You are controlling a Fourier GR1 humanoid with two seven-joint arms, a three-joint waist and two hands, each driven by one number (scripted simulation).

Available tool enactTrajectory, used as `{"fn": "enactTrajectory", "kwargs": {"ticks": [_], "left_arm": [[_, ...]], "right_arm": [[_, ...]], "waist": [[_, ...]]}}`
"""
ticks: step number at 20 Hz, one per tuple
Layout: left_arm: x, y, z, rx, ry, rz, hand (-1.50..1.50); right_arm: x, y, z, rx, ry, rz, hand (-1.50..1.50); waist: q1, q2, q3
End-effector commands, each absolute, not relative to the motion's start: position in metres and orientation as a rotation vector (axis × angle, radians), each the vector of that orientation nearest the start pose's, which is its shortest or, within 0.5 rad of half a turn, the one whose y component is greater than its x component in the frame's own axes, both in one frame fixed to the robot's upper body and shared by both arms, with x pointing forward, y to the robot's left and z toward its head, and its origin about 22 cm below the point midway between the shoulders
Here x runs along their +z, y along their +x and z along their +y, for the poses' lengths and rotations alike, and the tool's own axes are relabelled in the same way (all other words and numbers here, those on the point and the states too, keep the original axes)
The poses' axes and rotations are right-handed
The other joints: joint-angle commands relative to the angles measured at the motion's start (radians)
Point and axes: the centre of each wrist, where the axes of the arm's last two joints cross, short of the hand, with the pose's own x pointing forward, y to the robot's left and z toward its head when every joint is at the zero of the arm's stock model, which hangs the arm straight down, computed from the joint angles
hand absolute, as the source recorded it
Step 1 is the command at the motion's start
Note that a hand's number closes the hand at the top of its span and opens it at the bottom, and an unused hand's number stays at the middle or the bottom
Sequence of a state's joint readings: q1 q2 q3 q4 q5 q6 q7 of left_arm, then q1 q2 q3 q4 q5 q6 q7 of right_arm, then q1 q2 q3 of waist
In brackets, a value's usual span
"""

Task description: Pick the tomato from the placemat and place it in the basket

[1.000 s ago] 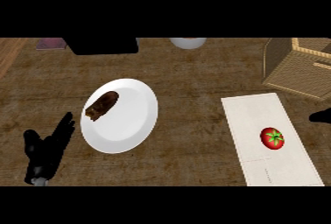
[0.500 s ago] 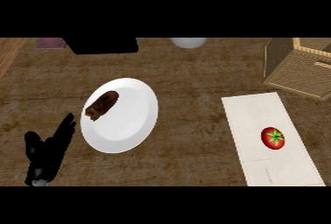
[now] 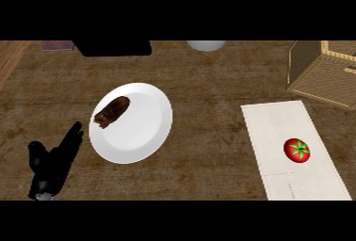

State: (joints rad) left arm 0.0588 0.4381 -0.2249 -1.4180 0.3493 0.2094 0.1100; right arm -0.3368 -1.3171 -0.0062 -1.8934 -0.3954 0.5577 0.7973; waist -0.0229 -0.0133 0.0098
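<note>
Gone from my view is the right hand; nothing else has shifted. Left hand (image 3: 54, 162) rests beside the plate (image 3: 142, 136), fingers straight. Tomato (image 3: 297, 150) sits on the placemat (image 3: 278, 127), near the basket (image 3: 327, 70).

No readable text, labels, brands or numbers anywhere in view. Only candidate: faint reddish marks on the placemat (image 3: 278, 132), near end, below the tomato (image 3: 297, 150) — too small and blurred to tell whether they are print at all. Plate (image 3: 142, 136), basket (image 3: 327, 70) far right, and the dark object (image 3: 115, 48) at the far edge carry no visible markings.
</note>
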Motion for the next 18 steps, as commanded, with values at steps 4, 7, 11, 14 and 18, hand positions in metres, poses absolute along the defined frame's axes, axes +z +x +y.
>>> {"fn": "enactTrajectory", "kwargs": {"ticks": [4,7,11,14,18], "left_arm": [[-0.052,0.195,0.307,-0.013,0.174,-1.018,0.00],[-0.049,0.205,0.294,-0.035,0.172,-1.016,0.00],[-0.049,0.201,0.296,-0.019,0.151,-1.025,0.00],[-0.044,0.195,0.300,-0.022,0.156,-1.017,0.00],[-0.047,0.210,0.296,-0.015,0.160,-1.031,0.00]], "right_arm": [[0.280,0.233,-0.316,1.093,-0.728,-0.995,-1.50],[0.258,0.244,-0.319,1.077,-0.722,-0.993,-1.50],[0.217,0.240,-0.316,1.096,-0.726,-0.959,-1.50],[0.210,0.230,-0.312,1.125,-0.753,-0.934,-1.50],[0.178,0.233,-0.313,1.109,-0.741,-0.915,-1.50]], "waist": [[0.013,0.011,-0.009],[0.030,0.017,-0.009],[0.029,0.017,-0.009],[0.020,0.012,-0.009],[0.019,0.015,-0.009]]}}
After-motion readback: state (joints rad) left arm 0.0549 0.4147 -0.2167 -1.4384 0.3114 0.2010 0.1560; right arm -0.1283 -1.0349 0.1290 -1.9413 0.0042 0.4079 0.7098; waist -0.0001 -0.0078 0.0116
